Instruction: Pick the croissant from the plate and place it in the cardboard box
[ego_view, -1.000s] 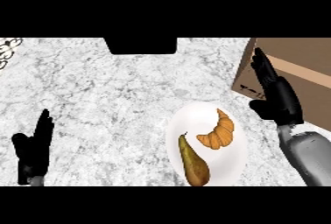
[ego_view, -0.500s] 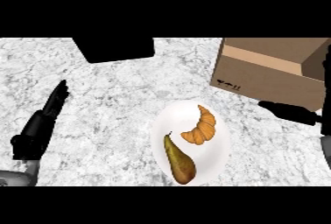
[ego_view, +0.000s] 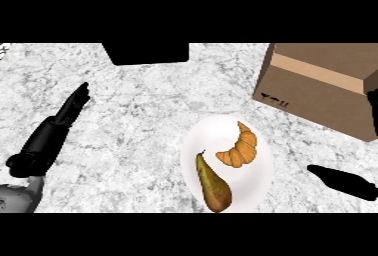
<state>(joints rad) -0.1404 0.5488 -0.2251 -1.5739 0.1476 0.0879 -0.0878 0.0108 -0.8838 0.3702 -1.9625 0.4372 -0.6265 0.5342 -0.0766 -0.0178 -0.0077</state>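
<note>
A golden croissant (ego_view: 239, 146) lies on the upper right part of a white plate (ego_view: 220, 131) in the middle of the marble counter. A brown-green pear (ego_view: 212, 184) lies on the same plate, below and left of the croissant. The cardboard box (ego_view: 325, 82) stands at the upper right. My right hand (ego_view: 342, 182) shows at the right edge, low beside the plate, thumb pointing left and fingers pointing up, apart from the croissant. Resting at the left is my left hand (ego_view: 52, 134), open with fingers stretched up and to the right.
A black block (ego_view: 145, 52) sits at the counter's far edge, top centre. Bare marble counter (ego_view: 133, 110) lies between the left hand and the plate.
The view has shifted, so the plate and box sit slightly further right. My right hand has dropped from beside the box to low on the plate's right side.
</note>
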